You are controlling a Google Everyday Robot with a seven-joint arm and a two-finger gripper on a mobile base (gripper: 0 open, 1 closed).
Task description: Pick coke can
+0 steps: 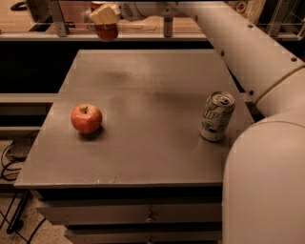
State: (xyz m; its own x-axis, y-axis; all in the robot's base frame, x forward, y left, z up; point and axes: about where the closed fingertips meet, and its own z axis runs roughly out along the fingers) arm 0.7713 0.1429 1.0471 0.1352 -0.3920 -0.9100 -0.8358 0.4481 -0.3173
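Observation:
The coke can (pixel 106 30), red and small, hangs in the air above the far left corner of the grey table (pixel 152 147), near the top of the camera view. My gripper (pixel 106 18) is shut on it from the side; a pale fingertip pad (pixel 105 14) covers the can's top. The white arm (pixel 238 43) reaches in from the right across the top of the view.
A red apple (pixel 86 118) sits on the table's left side. A white-and-green soda can (pixel 217 116) stands near the right edge, close to the arm's base (pixel 267 186). A railing and shelf with items run behind the table. Cables lie on the floor at left.

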